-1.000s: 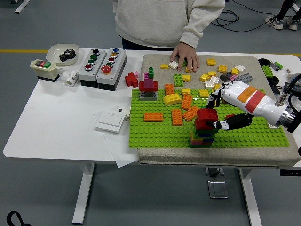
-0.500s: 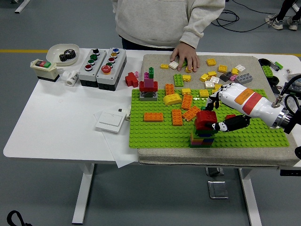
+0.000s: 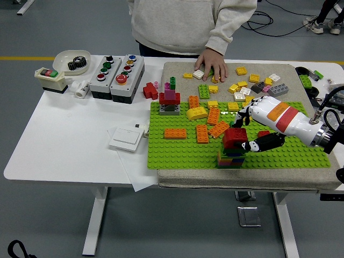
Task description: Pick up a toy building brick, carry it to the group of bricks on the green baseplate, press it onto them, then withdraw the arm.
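- Since the earlier frames, my right hand (image 3: 248,130) has stayed almost in place over the green baseplate (image 3: 177,153), and the red brick (image 3: 235,137) now sits a little tilted on top of the brick stack (image 3: 231,157).
- Head view: my right arm comes in from the right edge. White fingers (image 3: 243,115) curl over the far side of the red brick, and the dark thumb touches its right side, so my hand is closed around the brick.
- Head view: the stack stands near the baseplate's near edge, right of centre. Orange bricks (image 3: 202,134) lie loose on the plate to its left.
- Head view: at the far side a person's hand (image 3: 210,62) rests flat on the grey mat among scattered small bricks. My left arm is not visible.
- I judge this to be the pressing step: the brick is on the stack but looks not fully seated. Next calls for a straight downward push to level it, then opening my fingers and withdrawing right.
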